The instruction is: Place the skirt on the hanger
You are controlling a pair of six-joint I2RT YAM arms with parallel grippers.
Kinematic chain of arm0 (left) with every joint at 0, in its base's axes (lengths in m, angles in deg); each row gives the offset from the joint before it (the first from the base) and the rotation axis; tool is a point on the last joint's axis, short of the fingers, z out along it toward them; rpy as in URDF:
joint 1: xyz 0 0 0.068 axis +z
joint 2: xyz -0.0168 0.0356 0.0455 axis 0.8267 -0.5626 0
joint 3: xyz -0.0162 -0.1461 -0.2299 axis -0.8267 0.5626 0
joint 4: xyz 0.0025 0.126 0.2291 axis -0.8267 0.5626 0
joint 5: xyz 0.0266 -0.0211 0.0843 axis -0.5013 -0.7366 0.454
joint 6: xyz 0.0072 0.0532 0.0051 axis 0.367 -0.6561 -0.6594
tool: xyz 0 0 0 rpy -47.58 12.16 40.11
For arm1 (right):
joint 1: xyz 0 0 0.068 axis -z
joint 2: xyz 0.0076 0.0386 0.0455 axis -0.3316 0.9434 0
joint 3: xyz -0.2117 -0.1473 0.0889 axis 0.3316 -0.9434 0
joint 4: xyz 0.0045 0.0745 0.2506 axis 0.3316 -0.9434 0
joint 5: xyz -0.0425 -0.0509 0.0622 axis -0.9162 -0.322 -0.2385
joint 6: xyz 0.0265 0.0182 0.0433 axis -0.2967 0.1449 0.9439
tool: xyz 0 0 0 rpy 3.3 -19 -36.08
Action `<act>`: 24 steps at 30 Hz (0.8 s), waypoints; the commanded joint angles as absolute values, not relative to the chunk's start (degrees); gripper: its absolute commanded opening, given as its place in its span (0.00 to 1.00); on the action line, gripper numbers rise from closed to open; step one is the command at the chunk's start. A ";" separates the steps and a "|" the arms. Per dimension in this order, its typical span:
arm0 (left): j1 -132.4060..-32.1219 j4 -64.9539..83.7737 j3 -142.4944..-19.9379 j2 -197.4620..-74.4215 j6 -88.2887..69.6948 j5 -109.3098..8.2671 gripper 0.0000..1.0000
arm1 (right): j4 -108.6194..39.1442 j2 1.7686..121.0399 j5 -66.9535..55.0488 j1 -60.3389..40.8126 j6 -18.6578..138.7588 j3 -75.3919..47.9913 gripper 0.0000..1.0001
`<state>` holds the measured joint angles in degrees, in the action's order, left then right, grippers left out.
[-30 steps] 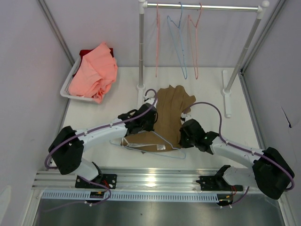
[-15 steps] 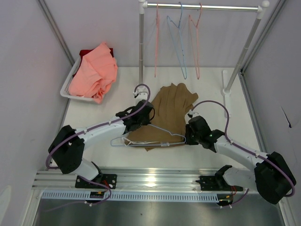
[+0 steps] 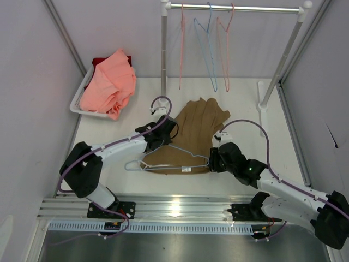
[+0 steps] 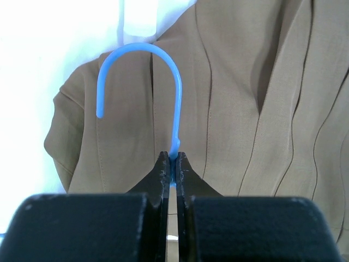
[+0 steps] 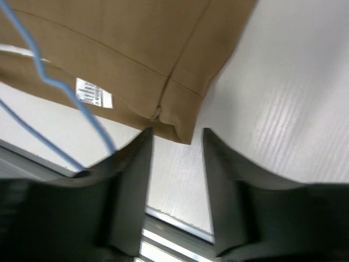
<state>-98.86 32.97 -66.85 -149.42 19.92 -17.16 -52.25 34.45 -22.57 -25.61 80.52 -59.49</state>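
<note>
Lying flat on the table (image 3: 256, 142) in the middle of the workspace, the skirt (image 3: 202, 123) is pointing its flared hem toward the back and its waistband toward the arms, so its long axis is running front to back. The hanger (image 4: 178, 109) is being held above the waistband end. Its bar is running left to right, crosswise to the skirt, and its hook is pointing toward the hem.

The left gripper (image 4: 173, 164) is pinching the hanger's neck just below the hook, jaws closed on the wire. The right gripper (image 5: 175, 136) is hovering at the waistband's right corner with its jaws apart. The corner is sitting just at the gap between the fingertips, with nothing clamped.

The right arm is therefore the nearer one to that corner, which is lying straight ahead of its fingers. By my judgement, the coming move is turning on closing there to work the waistband onto the hanger's right shoulder.

At the back left, a white basket (image 3: 76, 106) is holding a salmon-pink garment (image 3: 109, 84) heaped above its rim, with something dark red showing behind it.
</note>
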 commanded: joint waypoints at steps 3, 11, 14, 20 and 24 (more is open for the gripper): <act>-97.07 32.61 -70.04 -150.18 25.53 -18.26 0.00 | -50.66 34.28 -28.26 -34.33 82.41 -59.71 0.31; -95.76 32.26 -70.83 -151.06 26.93 -21.25 0.00 | -47.59 36.31 -28.01 -39.52 85.84 -62.44 0.23; -95.58 32.61 -71.88 -151.76 27.02 -21.61 0.00 | -45.05 35.70 -28.80 -40.75 86.46 -63.14 0.24; -95.49 32.43 -72.59 -152.82 27.46 -21.43 0.00 | -39.07 41.57 -28.54 -40.75 85.93 -63.76 0.23; -95.49 32.35 -72.77 -153.35 27.81 -21.61 0.00 | -36.34 45.27 -29.58 -40.84 85.67 -63.41 0.21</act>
